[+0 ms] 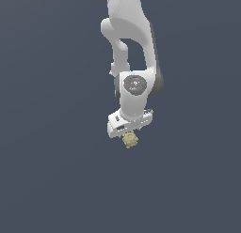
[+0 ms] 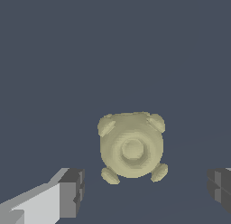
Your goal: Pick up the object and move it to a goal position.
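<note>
The object point(image 2: 131, 148) is a small pale yellowish-tan knobbly lump with short bumps all round, lying on the dark floor. In the exterior view the object point(image 1: 130, 140) sits just below the white hand of the arm. My gripper point(image 2: 145, 191) is open and empty. One dark fingertip point(image 2: 71, 193) and the other point(image 2: 219, 189) stand wide apart on either side of the lump, neither touching it. In the exterior view my gripper point(image 1: 128, 132) hangs straight down over the lump, and its fingers are too small to make out.
The floor point(image 1: 47, 171) is a plain dark grey-blue surface. The white arm point(image 1: 129, 39) rises from the gripper toward the exterior view's top edge. No goal marker shows.
</note>
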Controlling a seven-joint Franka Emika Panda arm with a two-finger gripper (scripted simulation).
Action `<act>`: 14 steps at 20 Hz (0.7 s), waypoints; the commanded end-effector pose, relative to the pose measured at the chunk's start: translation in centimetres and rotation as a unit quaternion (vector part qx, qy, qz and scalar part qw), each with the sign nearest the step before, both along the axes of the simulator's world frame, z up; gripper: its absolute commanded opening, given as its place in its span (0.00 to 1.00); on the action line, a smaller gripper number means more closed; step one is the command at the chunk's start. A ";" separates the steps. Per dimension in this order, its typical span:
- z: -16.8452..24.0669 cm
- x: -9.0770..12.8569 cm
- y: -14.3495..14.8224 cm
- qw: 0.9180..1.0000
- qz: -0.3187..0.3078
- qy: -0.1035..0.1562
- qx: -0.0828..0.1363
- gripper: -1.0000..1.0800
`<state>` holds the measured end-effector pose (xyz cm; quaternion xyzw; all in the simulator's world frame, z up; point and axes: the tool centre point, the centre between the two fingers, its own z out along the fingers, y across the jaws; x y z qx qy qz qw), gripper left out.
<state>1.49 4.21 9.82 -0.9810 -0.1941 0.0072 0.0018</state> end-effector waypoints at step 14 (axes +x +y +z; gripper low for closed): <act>-2.2 0.5 0.7 0.999 0.034 -0.007 0.000 0.96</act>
